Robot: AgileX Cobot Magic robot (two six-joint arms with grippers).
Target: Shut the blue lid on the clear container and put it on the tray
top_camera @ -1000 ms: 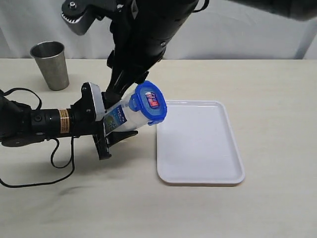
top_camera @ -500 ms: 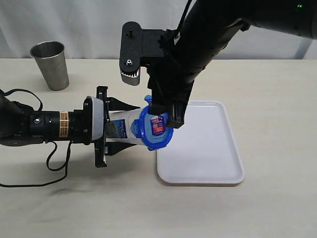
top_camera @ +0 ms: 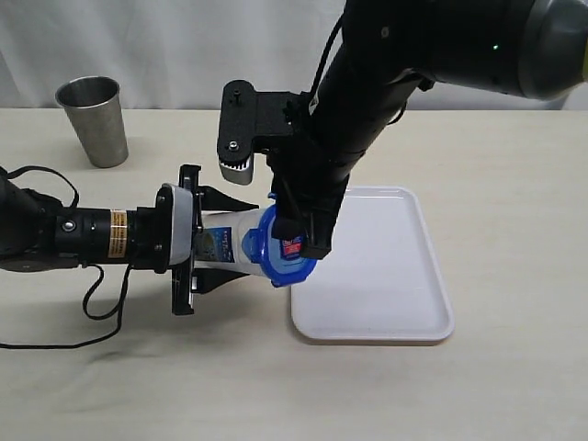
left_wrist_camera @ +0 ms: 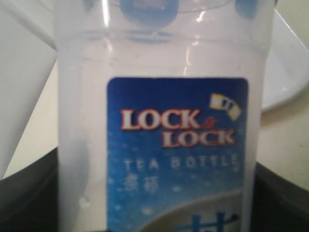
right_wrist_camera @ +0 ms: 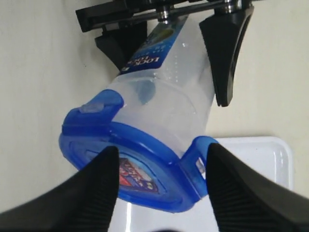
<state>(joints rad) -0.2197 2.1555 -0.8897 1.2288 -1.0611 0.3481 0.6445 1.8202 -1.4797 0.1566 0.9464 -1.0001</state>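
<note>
The worktop (top_camera: 514, 386) is pale and covered in cloth. The white tray (top_camera: 386, 276) lies flat on it, right of the middle, with nothing inside its rim.

My right arm reaches down from the far side to the tray's left edge. My left arm lies low along the worktop's left side, pointing toward the tray.

The left gripper (top_camera: 213, 237) pinches the clear container (right_wrist_camera: 178, 92), one jaw on each side of its body near the base. The container lies on its side, mouth end toward the tray. Its blue Lock & Lock label faces the left wrist camera. I cannot tell whether it rests on the worktop or hangs just above it.

The steel cup (top_camera: 94, 119) stands upright near the far left corner, well apart from everything else.

The blue lid (right_wrist_camera: 145, 179) sits over the container's mouth, right at the tray's left edge. Its sticker faces outward, and the two flaps I can see stand out from the container wall.

The right gripper (right_wrist_camera: 161, 150) has its jaws half open, one finger to each side of the lid. I cannot tell whether the pads touch it.
</note>
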